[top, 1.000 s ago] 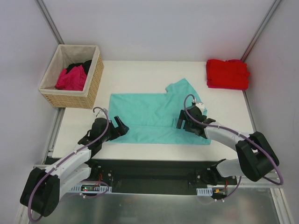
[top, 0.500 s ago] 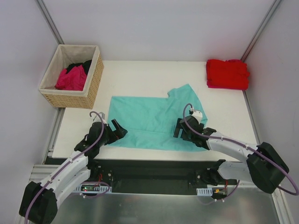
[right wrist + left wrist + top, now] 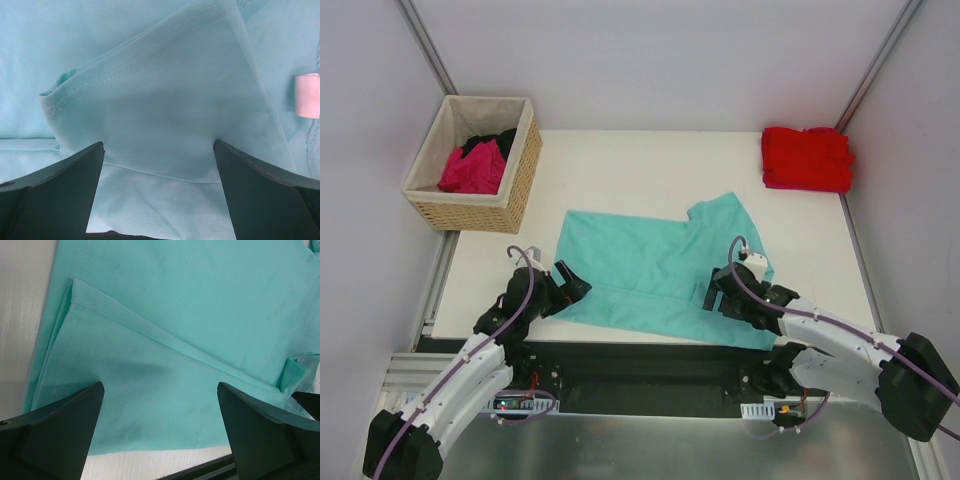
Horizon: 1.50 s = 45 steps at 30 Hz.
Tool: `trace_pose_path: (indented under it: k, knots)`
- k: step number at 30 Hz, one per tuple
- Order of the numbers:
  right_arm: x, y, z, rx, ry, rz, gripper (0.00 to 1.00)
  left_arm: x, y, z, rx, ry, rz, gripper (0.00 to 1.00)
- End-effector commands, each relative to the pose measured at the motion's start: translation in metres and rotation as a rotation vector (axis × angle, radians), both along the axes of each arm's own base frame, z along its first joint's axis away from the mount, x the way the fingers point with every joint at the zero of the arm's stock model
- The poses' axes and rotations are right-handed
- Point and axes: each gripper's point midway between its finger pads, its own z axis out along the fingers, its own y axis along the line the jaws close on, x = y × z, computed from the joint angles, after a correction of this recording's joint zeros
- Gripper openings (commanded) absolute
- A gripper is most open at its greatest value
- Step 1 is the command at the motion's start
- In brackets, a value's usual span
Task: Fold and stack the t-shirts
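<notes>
A teal t-shirt [image 3: 640, 260] lies flat on the white table [image 3: 620, 170], its near edge close to the table's front edge. Its long near side is folded over, and a sleeve [image 3: 150, 85] is folded in. My left gripper [image 3: 572, 284] is open over the shirt's near left corner, its fingers [image 3: 60, 425] spread wide over the cloth [image 3: 200, 315]. My right gripper [image 3: 715, 294] is open over the folded sleeve, next to the pink neck label [image 3: 306, 95]. A folded red t-shirt [image 3: 807, 158] lies at the back right. Magenta [image 3: 472, 168] and black [image 3: 498, 142] shirts lie in the basket.
The woven tan basket [image 3: 520, 180] stands at the back left, off the table's left edge. Grey walls close in the back and both sides. The dark rail holding the arm bases [image 3: 640, 375] runs just below the table's front edge.
Both grippers have drawn back toward the near edge, and the teal shirt has slid with them toward the front. Its right side has shifted a little to the right.
</notes>
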Motion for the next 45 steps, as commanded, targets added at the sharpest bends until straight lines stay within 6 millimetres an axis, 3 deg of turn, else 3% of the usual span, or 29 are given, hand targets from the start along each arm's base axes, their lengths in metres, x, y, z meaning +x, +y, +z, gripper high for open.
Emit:
trace_pose_path:
  k: [1, 6, 12, 18, 23, 27, 28, 33, 38, 42, 45]
  knots:
    - [-0.026, -0.026, -0.007, -0.075, 0.073, -0.043, 0.97, -0.038, 0.01, -0.036, 0.043, 0.178, -0.002, 0.99]
    - [-0.021, -0.026, 0.001, -0.083, 0.046, -0.036, 0.96, -0.037, 0.008, -0.026, 0.027, 0.159, -0.006, 0.99]
    - [0.003, -0.01, 0.027, -0.106, -0.011, 0.008, 0.97, -0.022, -0.001, 0.011, 0.002, 0.078, -0.032, 0.99]
    - [0.052, 0.022, 0.058, -0.084, -0.085, 0.065, 0.97, 0.006, -0.007, 0.069, -0.004, -0.046, -0.036, 0.99]
    - [0.109, 0.04, 0.088, -0.042, -0.124, 0.078, 0.97, 0.045, -0.015, 0.129, 0.069, -0.147, -0.073, 0.99]
    - [0.148, 0.035, 0.101, -0.003, -0.123, 0.084, 0.97, 0.081, -0.022, 0.158, 0.137, -0.195, -0.099, 0.99]
    - [0.156, 0.032, 0.103, 0.002, -0.128, 0.081, 0.97, 0.097, -0.02, 0.162, 0.193, -0.202, -0.086, 0.99]
    - [0.19, 0.006, 0.115, 0.036, -0.132, 0.027, 0.97, 0.142, -0.012, 0.153, 0.249, -0.152, -0.039, 0.99]
    - [0.208, -0.013, 0.13, 0.058, -0.163, 0.003, 0.97, 0.181, 0.001, 0.117, 0.243, -0.064, 0.016, 0.99]
    - [0.224, -0.018, 0.132, 0.079, -0.158, 0.003, 0.97, 0.204, 0.006, 0.096, 0.261, -0.021, 0.048, 0.99]
    - [0.237, -0.016, 0.123, 0.106, -0.135, 0.007, 0.97, 0.216, 0.009, 0.083, 0.275, 0.006, 0.065, 0.99]
